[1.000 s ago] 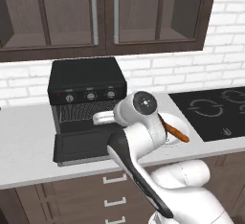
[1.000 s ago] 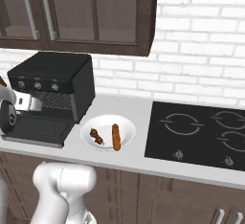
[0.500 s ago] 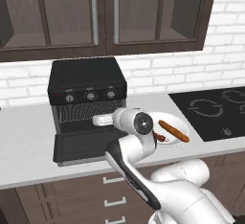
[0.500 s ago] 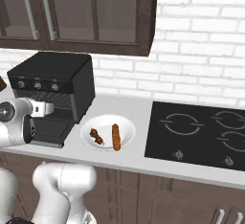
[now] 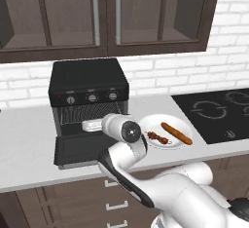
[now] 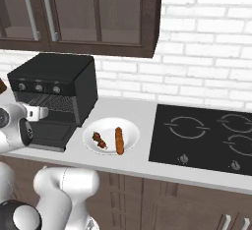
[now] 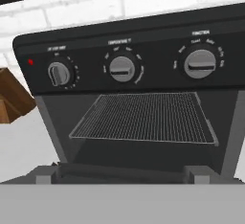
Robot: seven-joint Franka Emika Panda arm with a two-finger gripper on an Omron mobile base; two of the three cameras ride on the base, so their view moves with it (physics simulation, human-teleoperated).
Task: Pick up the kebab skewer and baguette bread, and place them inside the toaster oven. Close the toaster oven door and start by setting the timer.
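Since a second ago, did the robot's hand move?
Yes. In the left base view the gripper has dropped and swung left a little, still in front of the toaster oven opening.

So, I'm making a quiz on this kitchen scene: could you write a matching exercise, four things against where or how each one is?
Things:
1. baguette bread
2. toaster oven door
3. wire rack
4. tool

States:
A. dropped open
B. empty, inside the oven
C. on the white plate beside the kebab skewer
D. open, in front of the toaster oven

Pairs: 1-C, 2-A, 3-B, 4-D
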